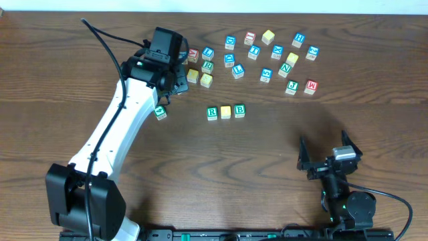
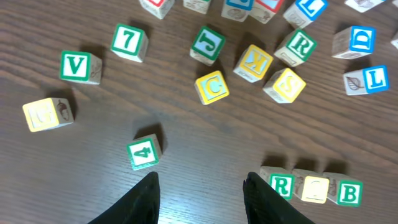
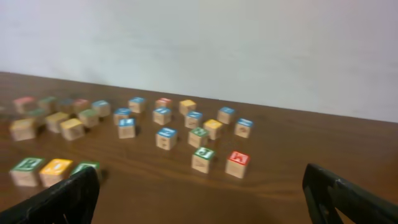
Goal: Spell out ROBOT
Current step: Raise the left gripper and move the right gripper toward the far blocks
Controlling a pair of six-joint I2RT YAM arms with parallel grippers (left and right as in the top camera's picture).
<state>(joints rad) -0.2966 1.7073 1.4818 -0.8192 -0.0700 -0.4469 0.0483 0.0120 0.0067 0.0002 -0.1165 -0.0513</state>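
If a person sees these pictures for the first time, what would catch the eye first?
First comes the short row in the middle of the table: the green R cube, a yellow cube and the green B cube, side by side. Next is the white left arm, stretched toward the scattered cubes along the far edge, with the left end effector open and empty.

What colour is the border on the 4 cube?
Green, on the 4 cube; left wrist view shows it best.
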